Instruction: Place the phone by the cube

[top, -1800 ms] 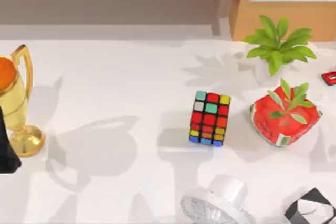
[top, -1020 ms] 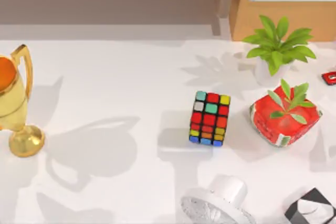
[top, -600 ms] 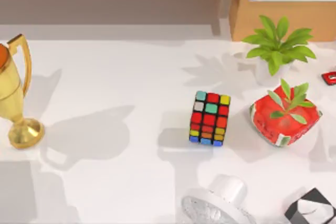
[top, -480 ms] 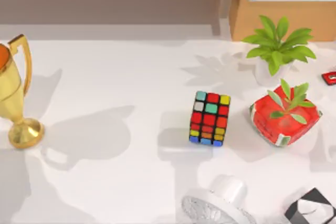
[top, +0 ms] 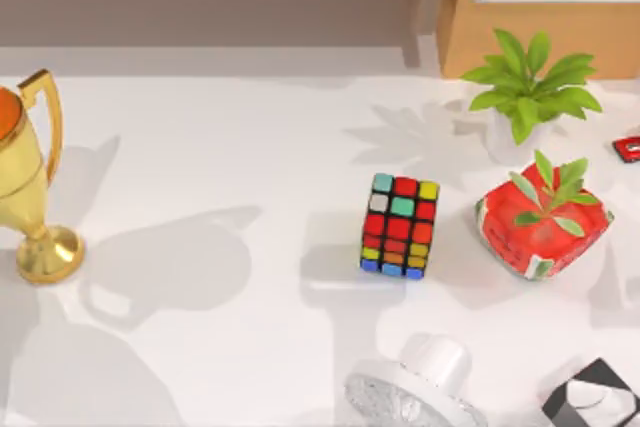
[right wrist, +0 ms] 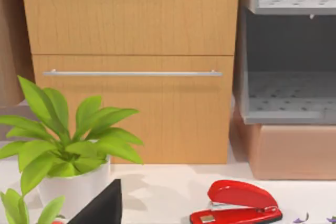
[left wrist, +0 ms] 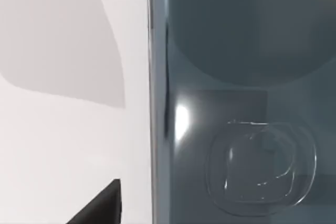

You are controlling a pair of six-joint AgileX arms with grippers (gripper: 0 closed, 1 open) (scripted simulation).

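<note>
Phone (left wrist: 241, 98) sits right under your left wrist camera, glossy, no writing to read. Cube (top: 400, 225) stands mid-tabletop (top: 240, 147). You cannot tell either claw's state.

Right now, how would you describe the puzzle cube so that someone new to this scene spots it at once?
On the white table, look right of centre, left of the red pot with a green sprout. There the cube stands alone, a black grid with red, teal, yellow, orange, blue and grey stickers. No neighbour is chequered in many colours; the angular box at the near right corner is black and white.
</note>
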